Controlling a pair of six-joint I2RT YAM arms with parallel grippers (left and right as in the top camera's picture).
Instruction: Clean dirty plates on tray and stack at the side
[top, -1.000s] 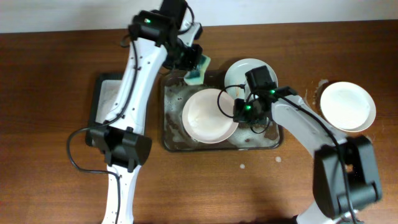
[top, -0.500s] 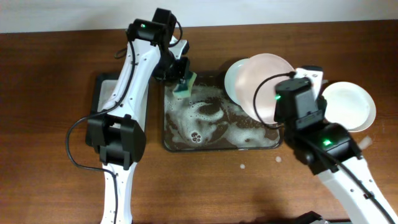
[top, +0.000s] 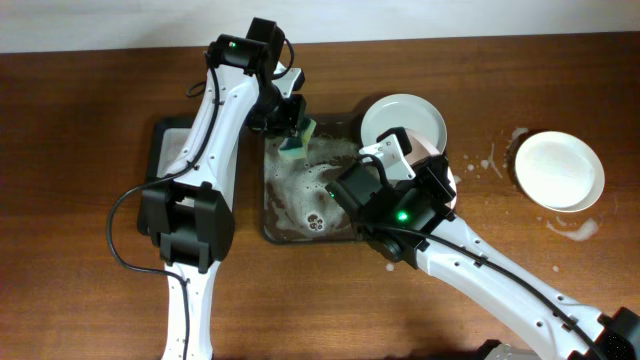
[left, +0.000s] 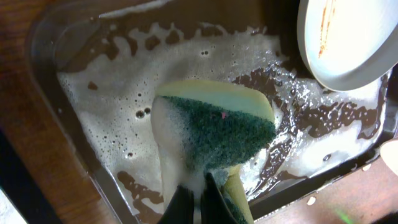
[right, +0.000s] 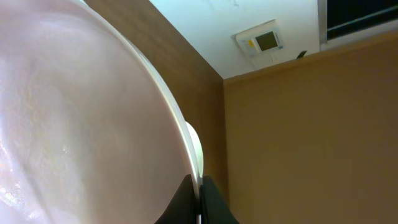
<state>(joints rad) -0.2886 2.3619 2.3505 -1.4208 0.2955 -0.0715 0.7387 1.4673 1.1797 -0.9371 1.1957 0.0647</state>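
Note:
My left gripper (top: 291, 125) is shut on a green and yellow sponge (top: 297, 141) over the far left corner of the sudsy dark tray (top: 268, 205). In the left wrist view the gripper (left: 198, 200) holds the sponge (left: 217, 130) above the foam. My right gripper (top: 405, 165) is shut on the rim of a white plate (top: 432, 150), held steeply tilted over the tray's right side. That plate (right: 74, 112) fills the right wrist view, pinched between the fingers (right: 199, 193). A second plate (top: 403, 118) with an orange smear (left: 348, 43) lies at the tray's far right corner. A third plate (top: 558, 170) sits on the table at the right.
A smaller dark tray (top: 165, 150) lies left of the big tray, partly under my left arm. Suds and water drops (top: 492, 160) spot the wooden table between the tray and the right-hand plate.
The plate that lay in the tray was lifted by my right gripper, swung up to the right, and now hangs tilted over the tray's right side. The left gripper with the sponge moved lower.

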